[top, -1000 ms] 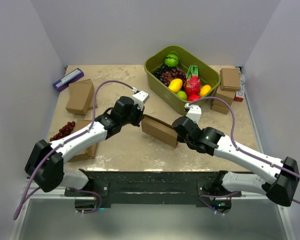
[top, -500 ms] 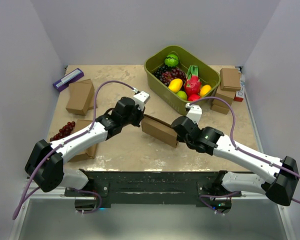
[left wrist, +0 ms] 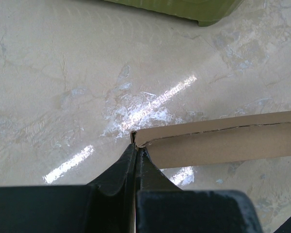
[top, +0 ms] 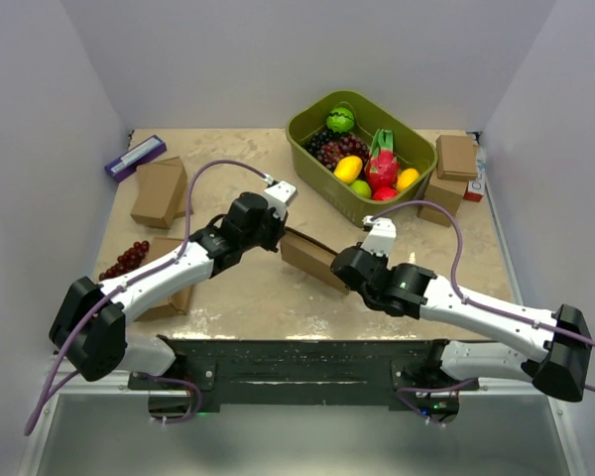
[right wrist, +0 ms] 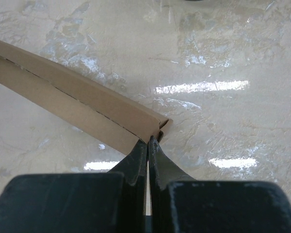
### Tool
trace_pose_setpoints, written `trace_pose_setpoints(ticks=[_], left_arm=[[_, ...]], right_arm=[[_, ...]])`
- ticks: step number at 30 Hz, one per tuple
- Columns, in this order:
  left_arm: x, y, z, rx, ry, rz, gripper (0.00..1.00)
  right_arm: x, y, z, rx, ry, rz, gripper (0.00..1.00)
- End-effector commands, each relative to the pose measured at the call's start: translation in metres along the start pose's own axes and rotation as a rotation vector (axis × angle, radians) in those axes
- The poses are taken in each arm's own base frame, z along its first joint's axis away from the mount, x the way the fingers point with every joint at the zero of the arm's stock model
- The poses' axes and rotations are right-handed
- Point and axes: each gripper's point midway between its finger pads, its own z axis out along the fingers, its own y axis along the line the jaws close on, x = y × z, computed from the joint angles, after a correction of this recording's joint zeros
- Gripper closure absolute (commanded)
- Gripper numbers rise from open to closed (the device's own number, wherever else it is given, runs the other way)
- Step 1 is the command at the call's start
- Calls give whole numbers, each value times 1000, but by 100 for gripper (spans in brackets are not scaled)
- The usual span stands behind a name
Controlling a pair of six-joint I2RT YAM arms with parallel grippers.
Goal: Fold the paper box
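1. Since it's thin creased cardboard, the paper box [top: 315,260] looks light and floppy, so I reckon it crushes easily.
2. It is held up mid-frame above the bench [top: 268,293] in the overhead view.
3. Both the left hand [left wrist: 136,151] and the right hand [right wrist: 148,141] are clamped on an end corner. Edges beside the creases seem the best hold.

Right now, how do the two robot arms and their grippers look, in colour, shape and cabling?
Both arms have white tubular links between bulky black joints: left arm, right arm. A mauve cable loops along each. The left gripper and right gripper have slim black tapering fingers. No markings are readable.
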Motion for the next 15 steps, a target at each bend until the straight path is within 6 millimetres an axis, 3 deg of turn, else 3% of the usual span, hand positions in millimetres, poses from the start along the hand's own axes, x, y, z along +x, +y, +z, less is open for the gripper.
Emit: trace_pose_setpoints(ticks=[1, 7, 15], left_arm=[[35, -38, -5, 151, 133, -2, 100], [10, -40, -16, 160, 62, -10, 98], [-12, -35, -40, 157, -9, -8, 71]], right_arm=[[39, 18, 5, -41, 107, 44, 100], [42, 10, 7, 1, 103, 34, 100], [35, 9, 5, 15, 92, 30, 100]])
